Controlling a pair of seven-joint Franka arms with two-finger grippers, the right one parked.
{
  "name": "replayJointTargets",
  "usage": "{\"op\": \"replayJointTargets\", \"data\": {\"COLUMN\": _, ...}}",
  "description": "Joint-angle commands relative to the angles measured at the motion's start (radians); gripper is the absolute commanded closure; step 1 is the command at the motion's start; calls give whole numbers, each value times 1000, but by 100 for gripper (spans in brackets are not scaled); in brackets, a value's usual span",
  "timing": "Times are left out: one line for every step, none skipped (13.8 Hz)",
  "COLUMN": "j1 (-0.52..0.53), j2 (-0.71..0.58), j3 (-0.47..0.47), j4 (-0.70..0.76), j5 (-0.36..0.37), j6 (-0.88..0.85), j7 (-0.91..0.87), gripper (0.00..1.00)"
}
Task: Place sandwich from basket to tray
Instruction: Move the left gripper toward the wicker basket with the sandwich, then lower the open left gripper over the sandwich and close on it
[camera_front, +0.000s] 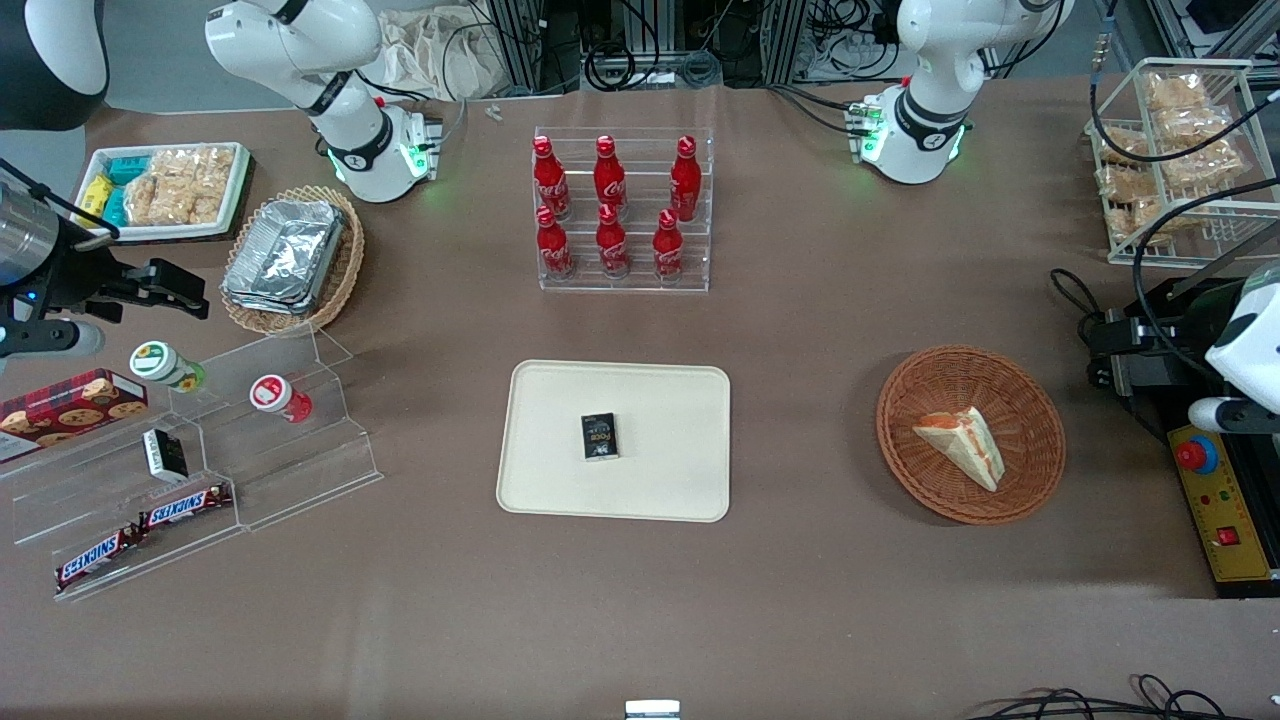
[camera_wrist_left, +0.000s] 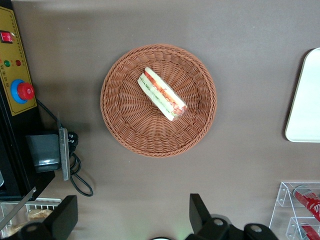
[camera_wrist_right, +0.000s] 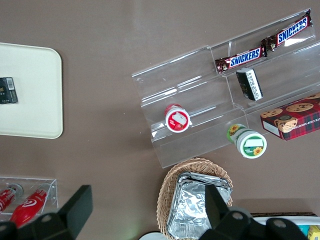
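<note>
The sandwich (camera_front: 962, 440) (camera_wrist_left: 161, 93), a white-bread wedge with red and green filling, lies in the round reddish-brown basket (camera_front: 900, 440) (camera_wrist_left: 120, 120). The cream tray (camera_front: 660, 480) (camera_wrist_left: 305, 100) lies flat beside the basket, toward the parked arm's end of the table, with a small black box (camera_front: 599, 437) on it. My left gripper (camera_front: 1105, 352) (camera_wrist_left: 132, 217) hangs high above the table beside the basket, toward the working arm's end. It is open, its fingers wide apart with nothing between them, and it is well clear of the sandwich.
A clear rack of red cola bottles (camera_front: 622, 215) stands farther from the front camera than the tray. A yellow control box with a red button (camera_front: 1220, 500) sits by the basket. A clear stepped shelf (camera_front: 250, 440) with snacks and a tan basket of foil containers (camera_front: 290, 260) lie toward the parked arm's end.
</note>
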Motion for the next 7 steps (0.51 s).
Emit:
{"op": "replayJointTargets", "data": {"j1": -13, "j2": -38, "j3": -3, "j4": -73, "j5": 7, "j6": 15, "j7": -26, "gripper": 0}}
{"op": "replayJointTargets", "data": {"j1": -24, "j2": -58, "j3": -3, "j4": -118, "j5": 9, "j6": 52, "j7": -58, "gripper": 0}}
{"op": "replayJointTargets", "data": {"j1": -28, "j2": -80, "j3": -5, "j4": -186, "j5": 12, "j6": 106, "j7": -81, "gripper": 0}}
{"op": "replayJointTargets", "data": {"j1": -42, "j2": -106, "j3": -5, "j4": -258, "j5": 14, "j6": 156, "j7": -98, "gripper": 0}}
{"op": "replayJointTargets", "data": {"j1": -42, "j2": -121, "j3": -3, "j4": -301, "j5": 12, "j6": 181, "j7": -98, "gripper": 1}}
{"op": "replayJointTargets", "data": {"j1": -44, "j2": -121, "j3": -3, "j4": -335, "j5": 7, "j6": 201, "j7": -100, "gripper": 1}}
{"op": "replayJointTargets", "data": {"j1": -47, "j2": -117, "j3": -5, "j4": -367, "j5": 4, "j6": 232, "j7": -104, "gripper": 1}}
